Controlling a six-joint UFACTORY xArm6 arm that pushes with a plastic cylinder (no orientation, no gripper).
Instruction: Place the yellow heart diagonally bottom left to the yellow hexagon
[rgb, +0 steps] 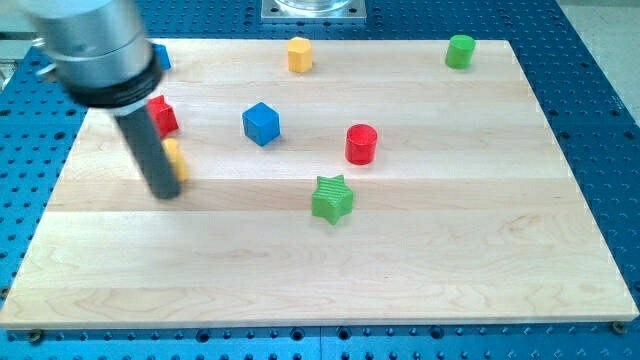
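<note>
The yellow hexagon (299, 54) sits near the view's top, left of centre. The yellow heart (176, 158) lies at the view's left and is mostly hidden behind my rod. My tip (166, 192) rests on the board just below and left of the yellow heart, touching or nearly touching it. The heart lies far down and left of the hexagon.
A red block (163, 115) sits just above the heart. A blue block (160, 56) peeks out behind the arm at the top left. A blue cube (261, 123), a red cylinder (361, 144), a green star (332, 198) and a green cylinder (460, 50) lie on the wooden board (420, 260).
</note>
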